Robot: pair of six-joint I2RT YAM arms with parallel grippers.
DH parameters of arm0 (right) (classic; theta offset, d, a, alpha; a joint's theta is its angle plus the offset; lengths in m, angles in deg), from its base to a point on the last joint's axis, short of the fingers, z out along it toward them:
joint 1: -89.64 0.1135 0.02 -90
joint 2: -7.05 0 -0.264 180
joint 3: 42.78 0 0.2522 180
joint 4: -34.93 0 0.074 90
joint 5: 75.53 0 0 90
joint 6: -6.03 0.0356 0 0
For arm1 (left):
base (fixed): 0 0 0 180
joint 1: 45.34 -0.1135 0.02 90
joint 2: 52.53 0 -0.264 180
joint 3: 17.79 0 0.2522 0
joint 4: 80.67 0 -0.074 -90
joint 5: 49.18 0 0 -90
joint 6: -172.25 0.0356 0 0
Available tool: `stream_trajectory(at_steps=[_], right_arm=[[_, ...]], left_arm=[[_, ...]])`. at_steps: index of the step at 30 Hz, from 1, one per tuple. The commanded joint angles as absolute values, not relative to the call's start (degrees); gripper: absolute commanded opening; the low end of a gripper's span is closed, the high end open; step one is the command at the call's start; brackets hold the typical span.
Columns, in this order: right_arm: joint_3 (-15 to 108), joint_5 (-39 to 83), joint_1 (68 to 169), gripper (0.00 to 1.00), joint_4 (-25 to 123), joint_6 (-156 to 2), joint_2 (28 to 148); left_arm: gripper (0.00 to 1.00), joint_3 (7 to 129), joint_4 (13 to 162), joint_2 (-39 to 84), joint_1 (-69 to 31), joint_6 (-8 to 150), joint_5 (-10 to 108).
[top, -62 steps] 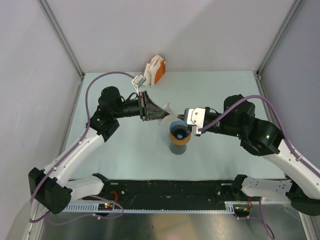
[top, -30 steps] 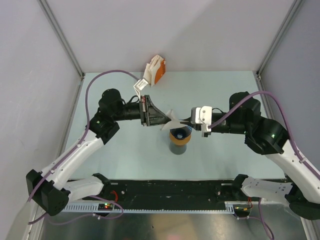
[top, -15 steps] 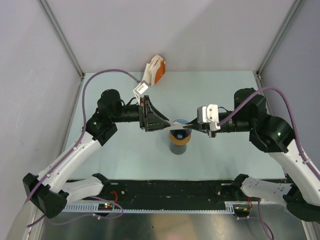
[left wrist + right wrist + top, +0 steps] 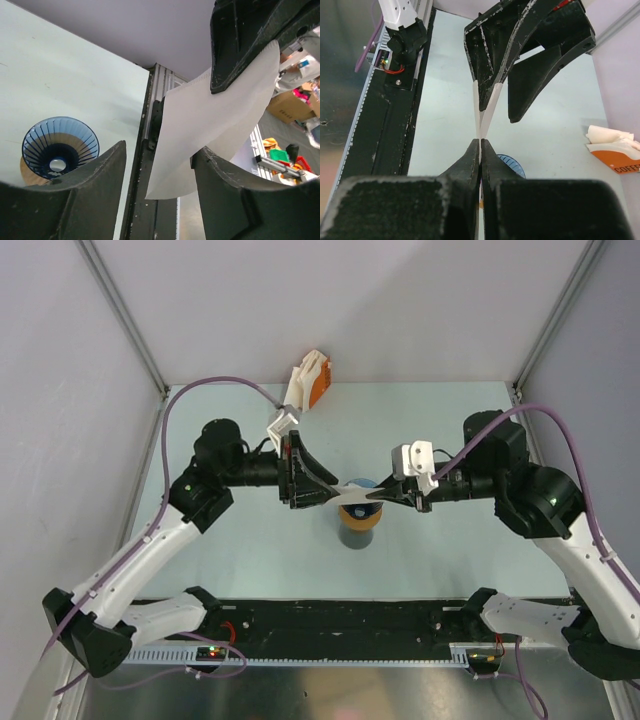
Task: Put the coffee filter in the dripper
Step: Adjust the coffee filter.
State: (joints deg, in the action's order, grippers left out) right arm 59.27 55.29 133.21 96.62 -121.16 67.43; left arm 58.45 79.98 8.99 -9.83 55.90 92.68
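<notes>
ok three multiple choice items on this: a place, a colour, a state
1. Where does the small blue ribbed cone dripper sit? A on the flat orange ring atop the dark grey cup; B on the bare table; C by the far wall.
2. What colour is the paper coffee filter? A brown; B white; C blue.
3. Jaws of the right gripper: A wide open; B shut on nothing; C shut on the filter.
1 A, top view shows the stack; 2 B, white in both wrist views; 3 C, paper pinched between them.
</notes>
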Motion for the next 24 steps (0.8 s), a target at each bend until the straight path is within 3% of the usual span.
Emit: stream_trajectory(at_steps=[1,5,9,12,13,18,24], right_arm=[[62.1,58.3,132.6,0.00,97.2,-119.6,67.6],[62.3,58.8,132.6,0.00,97.2,-119.0,68.3],[62.5,58.6,132.6,0.00,96.6,-118.5,68.6],[62.4,58.4,132.5,0.00,96.7,-118.2,68.7],[62.4,58.2,132.4,0.02,96.8,-117.9,68.6],[62.0,56.7,130.9,0.29,99.1,-116.5,68.0],[59.8,56.9,129.1,0.33,101.4,-117.1,66.6]], left_arm=[[0.60,60.8,79.7,7.1,-9.3,61.7,93.0],[0.55,62.2,77.6,7.2,-8.7,66.4,92.7],[0.42,62.8,76.6,7.4,-8.0,68.4,93.6],[0.10,63.0,76.5,7.2,-7.7,68.5,93.8],[0.05,63.2,76.4,7.1,-7.7,68.4,93.5],[0.00,63.7,76.2,5.3,-7.8,68.5,90.0],[0.00,64.3,76.2,5.0,-7.9,67.4,89.8]])
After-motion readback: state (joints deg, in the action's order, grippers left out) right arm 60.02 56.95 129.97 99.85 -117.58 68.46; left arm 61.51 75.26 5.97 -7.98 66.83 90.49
